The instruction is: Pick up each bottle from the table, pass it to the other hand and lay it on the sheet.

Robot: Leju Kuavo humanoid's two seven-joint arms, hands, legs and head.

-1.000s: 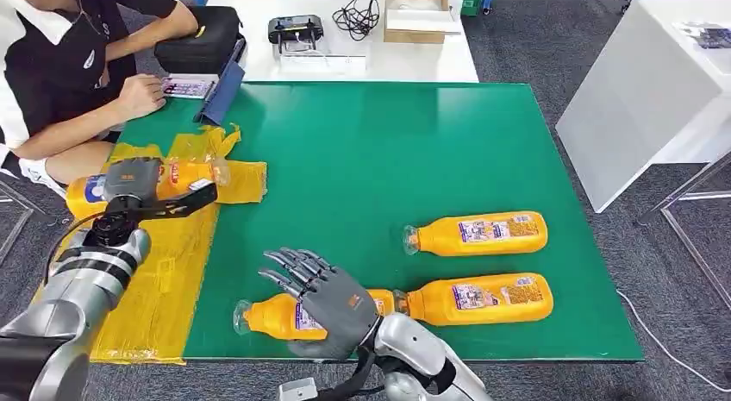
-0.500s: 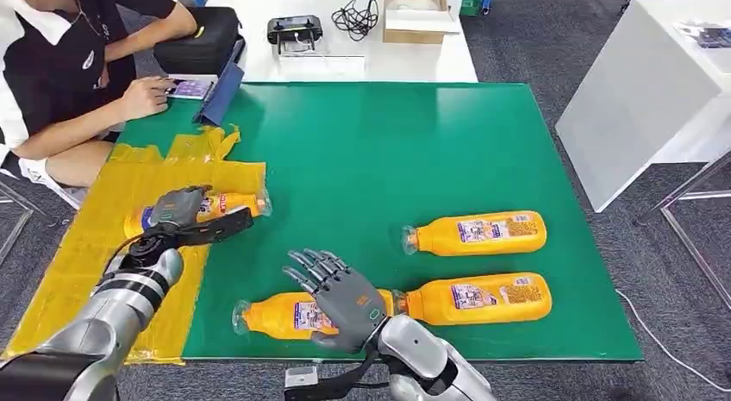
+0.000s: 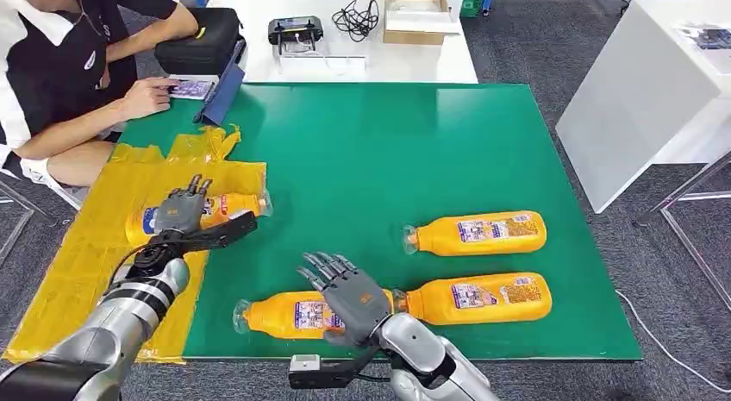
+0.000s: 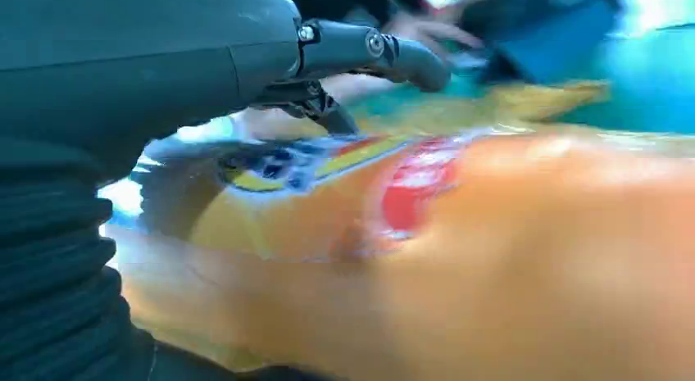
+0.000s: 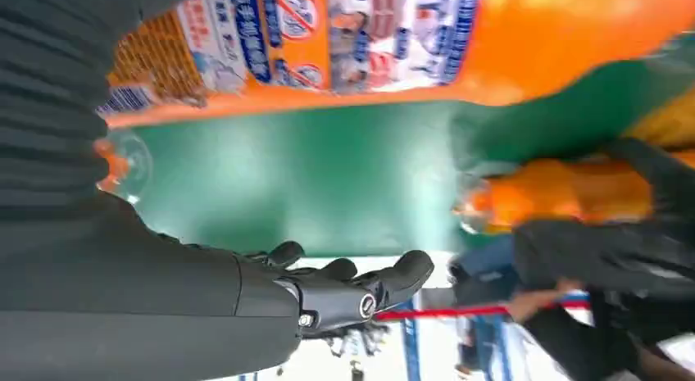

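On the yellow sheet [image 3: 95, 246] my left hand [image 3: 181, 213] rests over a bottle [image 3: 226, 205] lying flat, fingers lifted and spread, nothing gripped; right of the sheet, my right hand [image 3: 349, 296] hovers wide above another bottle [image 3: 289, 316] on green table [image 3: 388, 151]

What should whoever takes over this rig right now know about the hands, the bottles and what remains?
Left hand rests on a bottle lying on the yellow sheet; its fingers look raised, so the grip is unclear.
Right hand hovers open over the nearest bottle on the green table.
Done: one bottle is on the sheet.
Left: that nearest bottle, plus the front right bottle and the bottle behind it.
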